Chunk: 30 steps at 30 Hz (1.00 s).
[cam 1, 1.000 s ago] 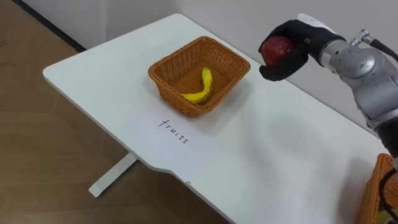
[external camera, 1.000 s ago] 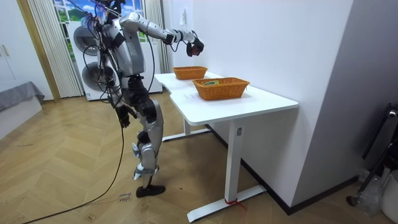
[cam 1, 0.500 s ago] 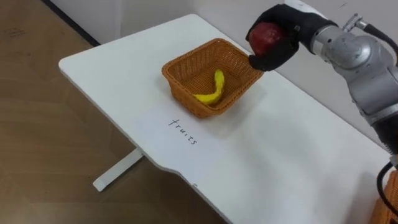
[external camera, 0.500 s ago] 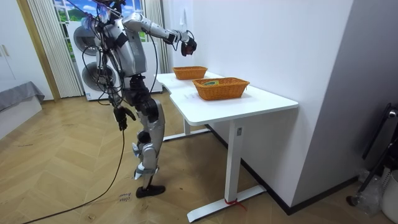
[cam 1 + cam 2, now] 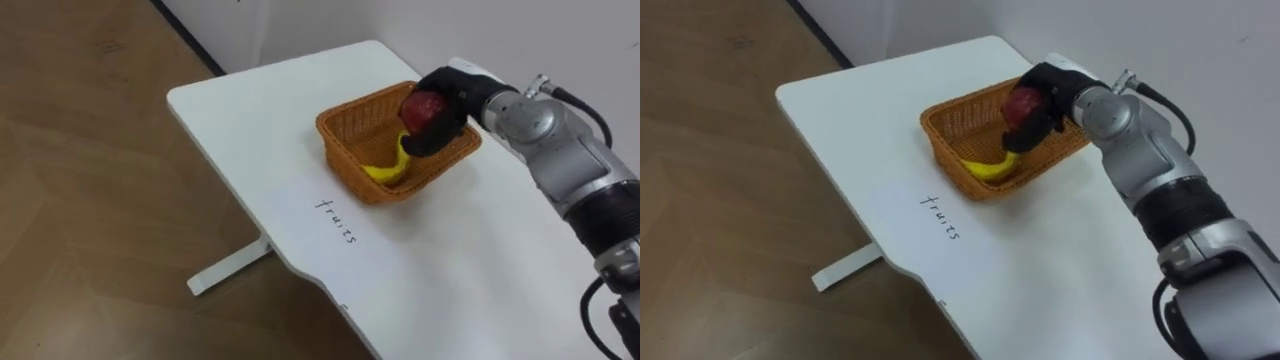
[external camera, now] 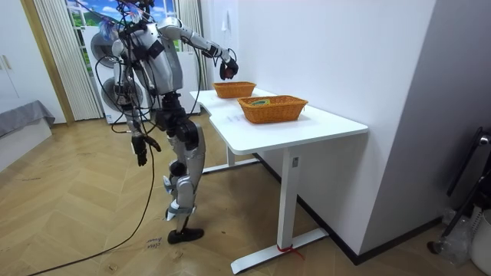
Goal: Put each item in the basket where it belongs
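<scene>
Light fell bright and even across the white worktop [image 5: 250, 120]. The basket [image 5: 350, 165] cast only a faint, soft shadow at its foot. In the room view daylight came through a window [image 6: 83, 14] behind the robot, and the wood floor [image 6: 77, 222] carried a dull sheen.

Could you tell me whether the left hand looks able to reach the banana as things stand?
Probably not: the left hand hangs low beside the robot's leg, away from the table, and the right hand, holding the apple, hovers over the banana.
</scene>
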Tool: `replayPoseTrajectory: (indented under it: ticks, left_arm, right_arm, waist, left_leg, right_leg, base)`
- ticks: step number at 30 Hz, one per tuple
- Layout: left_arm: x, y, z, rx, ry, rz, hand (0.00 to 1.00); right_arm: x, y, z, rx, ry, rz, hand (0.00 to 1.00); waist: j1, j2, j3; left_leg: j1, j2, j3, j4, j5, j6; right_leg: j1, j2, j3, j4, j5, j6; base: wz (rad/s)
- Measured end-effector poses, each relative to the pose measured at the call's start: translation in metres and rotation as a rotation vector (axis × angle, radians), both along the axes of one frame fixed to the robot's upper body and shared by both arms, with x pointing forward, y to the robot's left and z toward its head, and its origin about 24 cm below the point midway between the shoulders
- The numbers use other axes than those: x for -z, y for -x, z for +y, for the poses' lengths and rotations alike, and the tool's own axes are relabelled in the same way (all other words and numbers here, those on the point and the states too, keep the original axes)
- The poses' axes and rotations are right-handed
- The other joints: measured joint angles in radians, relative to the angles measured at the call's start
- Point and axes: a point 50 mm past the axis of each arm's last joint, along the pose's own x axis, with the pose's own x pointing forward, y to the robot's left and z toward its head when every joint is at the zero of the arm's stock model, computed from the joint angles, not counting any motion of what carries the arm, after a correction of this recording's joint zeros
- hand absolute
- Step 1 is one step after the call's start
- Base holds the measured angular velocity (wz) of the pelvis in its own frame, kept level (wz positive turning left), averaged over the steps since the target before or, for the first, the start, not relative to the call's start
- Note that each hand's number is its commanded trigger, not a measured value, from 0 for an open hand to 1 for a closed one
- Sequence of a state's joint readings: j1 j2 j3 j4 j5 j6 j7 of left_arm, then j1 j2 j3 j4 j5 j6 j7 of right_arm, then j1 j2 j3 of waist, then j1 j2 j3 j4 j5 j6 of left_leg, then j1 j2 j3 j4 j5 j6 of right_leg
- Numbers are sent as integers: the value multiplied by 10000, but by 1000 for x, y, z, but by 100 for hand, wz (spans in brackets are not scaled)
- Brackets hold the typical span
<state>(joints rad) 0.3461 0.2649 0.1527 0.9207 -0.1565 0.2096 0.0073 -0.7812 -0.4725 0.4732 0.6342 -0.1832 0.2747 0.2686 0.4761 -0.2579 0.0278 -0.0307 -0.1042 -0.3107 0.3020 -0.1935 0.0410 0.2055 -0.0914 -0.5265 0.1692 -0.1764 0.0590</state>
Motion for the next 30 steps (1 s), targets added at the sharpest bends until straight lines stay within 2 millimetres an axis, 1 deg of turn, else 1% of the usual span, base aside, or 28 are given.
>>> replayPoseTrajectory:
  ticks: [2, 3, 4, 5, 6, 7, 10, 11, 12, 14, 15, 17, 25, 27, 29, 30]
  left_arm:
    - [0, 0, 0, 48, -21, 13, 0]
    - [0, -1, 0, 65, -23, -2, 0]
    - [0, -1, 0, 91, -31, -32, 0]
    - [0, -2, -1, 119, -22, -45, 0]
    - [0, -2, -2, 151, -14, -38, 0]
    - [0, -2, -2, 183, 3, -21, 0]
    - [0, -2, -3, 237, -10, -66, 0]
    - [0, -3, -3, 300, -1, -107, 0]
    - [0, -3, -3, 318, -7, -138, 0]
    - [0, -4, -3, 350, -53, -184, 0]
    - [0, -4, -3, 372, -69, -183, 0]
    - [0, -5, -3, 470, -84, -183, 0]
    - [0, -4, -3, 466, -93, -170, 0]
    - [0, -4, -3, 450, -88, -182, 0]
    - [0, -4, -3, 465, -68, -183, 0]
    - [0, -4, -3, 466, -48, -185, 0]
  right_arm:
    - [4, 0, -3, 109, 106, -12, 100]
    - [5, 0, -4, 160, 125, 29, 100]
    - [9, 0, -7, 276, 151, 133, 77]
    - [12, 1, -11, 445, 208, 224, 30]
    - [13, 1, -12, 522, 231, 259, 3]
    - [15, 1, -15, 643, 263, 292, 0]
    - [16, 1, -17, 787, 305, 182, 0]
    - [18, 1, -19, 823, 311, 180, 0]
    - [18, 1, -20, 851, 302, 190, 0]
    - [21, 2, -22, 960, 227, 235, 0]
    - [22, 2, -23, 1014, 147, 253, 0]
    - [24, 3, -26, 1188, 17, 329, 0]
    - [23, 2, -26, 1248, -243, 149, 0]
    - [23, 2, -26, 1272, -278, 116, 0]
    - [23, 2, -26, 1275, -365, 113, 0]
    - [23, 2, -26, 1277, -384, 104, 0]
  waist:
    - [43, -54, -29]
    - [48, -74, -23]
    - [144, -86, -19]
    - [225, -88, -17]
    - [248, -85, -15]
    - [240, -78, -10]
    - [197, -67, -2]
    - [179, -25, 28]
    - [176, -11, 37]
    - [140, 51, 85]
    - [106, 56, 88]
    - [45, 50, 82]
    - [-29, 62, 65]
    - [-29, 75, 45]
    - [-44, 103, 0]
    - [-55, 121, -2]
  left_leg:
    - [-102, -72, -191, 56, 7, 8]
    - [-110, -83, -214, 53, 16, 17]
    - [-109, -95, -214, 50, 19, 22]
    - [-113, -112, -217, 51, 18, 26]
    - [-118, -122, -222, 51, 21, 31]
    - [-148, -148, -252, 83, 22, 35]
    - [-340, -166, -268, 201, 19, 35]
    - [-407, -183, -286, 250, 19, 35]
    - [-448, -193, -299, 275, 19, 35]
    - [-535, -233, -342, 342, 17, 33]
    - [-565, -249, -365, 364, 17, 32]
    - [-712, -295, -443, 427, 22, 29]
    - [-734, -315, -476, 469, 25, 32]
    - [-723, -314, -476, 469, 25, 33]
    - [-694, -308, -468, 465, 24, 34]
    - [-670, -305, -454, 462, 24, 35]
  right_leg:
    - [-10, -13, -73, -8, -3, 5]
    - [-11, -23, -76, -3, -8, 13]
    - [-11, -32, -31, -4, -14, 23]
    - [-9, -45, -40, -5, -17, 28]
    - [-9, -54, -48, -5, -18, 29]
    - [-15, -57, -60, -5, -19, 30]
    - [-145, -40, -48, -3, -19, 31]
    - [-156, -40, -42, -6, -19, 31]
    - [-161, -41, -46, -7, -21, 34]
    - [-190, -46, -43, -11, -29, 47]
    - [-221, -48, -44, -18, -34, 54]
    - [-335, -57, 2, -10, -44, 67]
    - [-333, -59, 38, -5, -44, 68]
    - [-330, -59, 60, -6, -44, 68]
    - [-326, -61, 67, -8, -44, 68]
    - [-314, -68, 58, -8, -44, 68]
  base:
    - [24]
    - [17]
    - [6]
    - [0]
    - [4]
    - [6]
    - [2]
    - [4]
    - [5]
    - [5]
    - [11]
    - [11]
    - [1]
    - [0]
    - [0]
    - [-5]
